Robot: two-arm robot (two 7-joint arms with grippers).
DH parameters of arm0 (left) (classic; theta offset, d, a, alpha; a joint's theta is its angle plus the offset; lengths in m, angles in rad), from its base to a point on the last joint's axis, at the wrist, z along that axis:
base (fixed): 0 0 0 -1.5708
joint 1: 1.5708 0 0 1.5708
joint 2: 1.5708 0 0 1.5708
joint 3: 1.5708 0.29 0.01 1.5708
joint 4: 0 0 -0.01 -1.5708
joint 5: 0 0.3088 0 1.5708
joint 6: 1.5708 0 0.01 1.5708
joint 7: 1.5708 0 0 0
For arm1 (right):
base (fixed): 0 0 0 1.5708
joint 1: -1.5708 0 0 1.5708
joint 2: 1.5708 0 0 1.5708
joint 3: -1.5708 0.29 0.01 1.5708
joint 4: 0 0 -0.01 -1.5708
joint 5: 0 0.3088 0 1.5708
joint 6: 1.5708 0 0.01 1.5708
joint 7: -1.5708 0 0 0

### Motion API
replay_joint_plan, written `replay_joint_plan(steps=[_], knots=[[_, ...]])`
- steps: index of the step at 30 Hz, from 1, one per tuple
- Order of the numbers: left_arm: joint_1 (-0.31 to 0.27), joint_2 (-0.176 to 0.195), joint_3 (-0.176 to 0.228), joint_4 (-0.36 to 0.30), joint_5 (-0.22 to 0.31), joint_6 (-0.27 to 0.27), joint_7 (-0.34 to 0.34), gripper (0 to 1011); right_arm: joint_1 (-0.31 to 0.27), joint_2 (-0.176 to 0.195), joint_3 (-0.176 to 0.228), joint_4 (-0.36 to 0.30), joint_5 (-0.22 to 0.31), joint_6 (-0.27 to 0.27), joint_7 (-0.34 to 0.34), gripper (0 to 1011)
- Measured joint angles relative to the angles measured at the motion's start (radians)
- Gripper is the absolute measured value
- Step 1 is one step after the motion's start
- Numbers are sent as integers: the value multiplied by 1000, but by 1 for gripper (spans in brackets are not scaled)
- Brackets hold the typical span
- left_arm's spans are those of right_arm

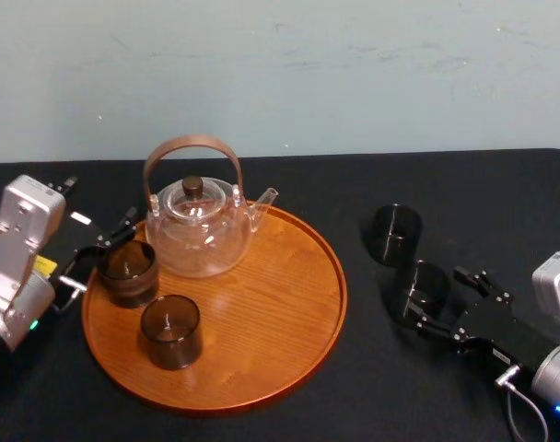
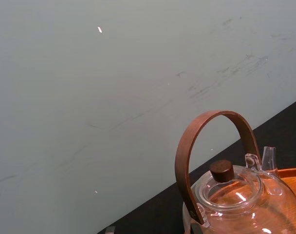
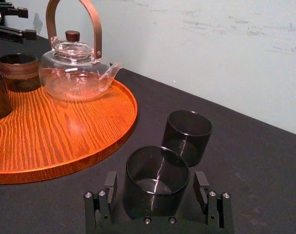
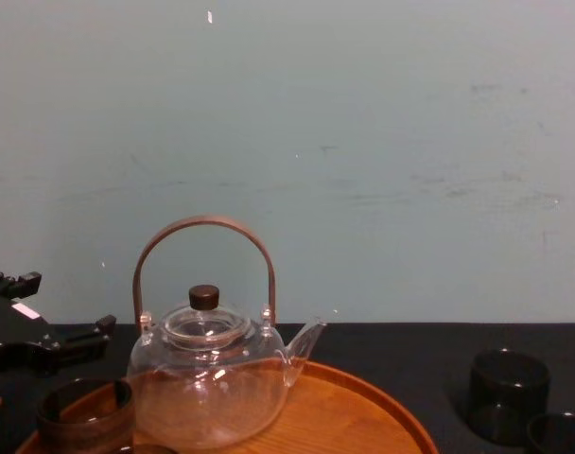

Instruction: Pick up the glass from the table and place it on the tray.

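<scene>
Black cloth covers the counter [image 1: 501,193]. The round orange-brown wooden tray [image 1: 280,304] lies on it, left of centre.

On the tray:
- the clear glass teapot [image 1: 199,230], upright at the back, with a bent wooden handle, a dark lid knob and its spout toward the robot's right
- the rear brown glass [image 1: 126,272], upright near the left rim, just beside the teapot
- the front brown glass [image 1: 170,331], upright and nearer the robot

On the counter, right of the tray and apart from it:
- the far smoked glass [image 1: 395,233], upright
- the near smoked glass [image 1: 425,287], upright, just in front of the far one; in the right wrist view their walls overlap, and contact cannot be told

Right gripper [image 3: 157,181]: low over the counter, with its jaws apart and one on each side of the near smoked glass. The right wrist view shows a thin gap at each jaw, so the glass is not clamped and stands on the cloth.

Left gripper [image 1: 103,244]: at the tray's left edge, above and behind the rear brown glass in the chest view. Its jaws are apart and hold nothing.
</scene>
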Motion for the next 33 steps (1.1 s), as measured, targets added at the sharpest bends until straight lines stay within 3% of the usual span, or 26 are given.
replay_joint_plan(steps=[33], knots=[[0,0,0,0,0,0,0,1001,72,-91,12,91,-72,32,80,1002]])
